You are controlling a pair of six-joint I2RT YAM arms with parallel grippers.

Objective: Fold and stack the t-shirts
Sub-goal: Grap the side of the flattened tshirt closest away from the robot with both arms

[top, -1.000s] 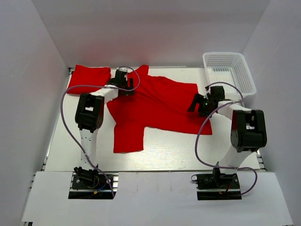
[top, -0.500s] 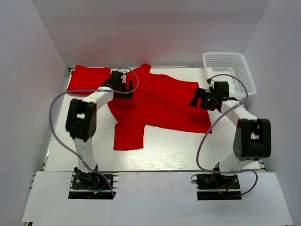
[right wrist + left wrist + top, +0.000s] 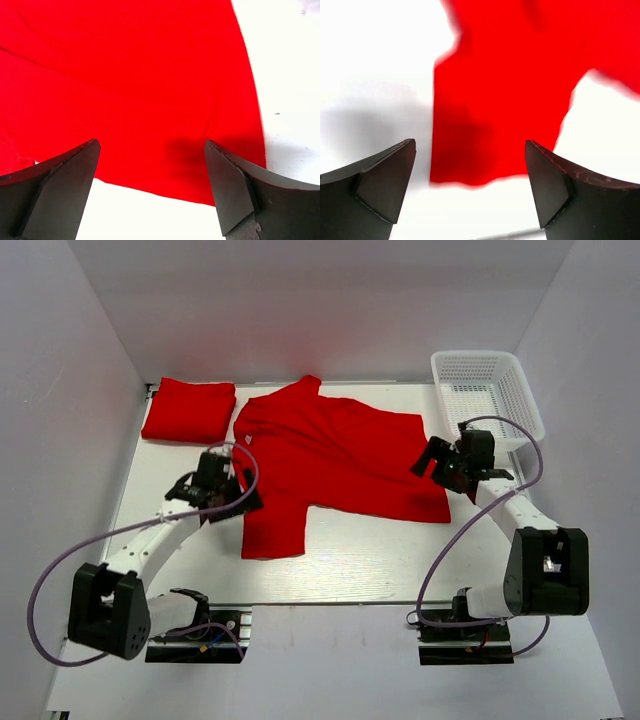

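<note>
A: Entry: spread t-shirt (image 3: 340, 455), folded t-shirt (image 3: 188, 410)?
B: Both soft red cloth, matt, lightly creased.
A: Entry: basket (image 3: 487, 390)?
B: White plastic mesh, slight sheen.
A: Entry: table (image 3: 360, 560)?
B: Smooth white surface, matt.
A: Entry: fingers (image 3: 385, 185) of left gripper (image 3: 470, 144) and right gripper (image 3: 150, 145)?
B: Black, hard, plastic-looking, matt; fine scuffs along the edges.
A: Entry: left arm (image 3: 110, 610), right arm (image 3: 545, 570)?
B: Black and white moulded plastic shells, smooth.
</note>
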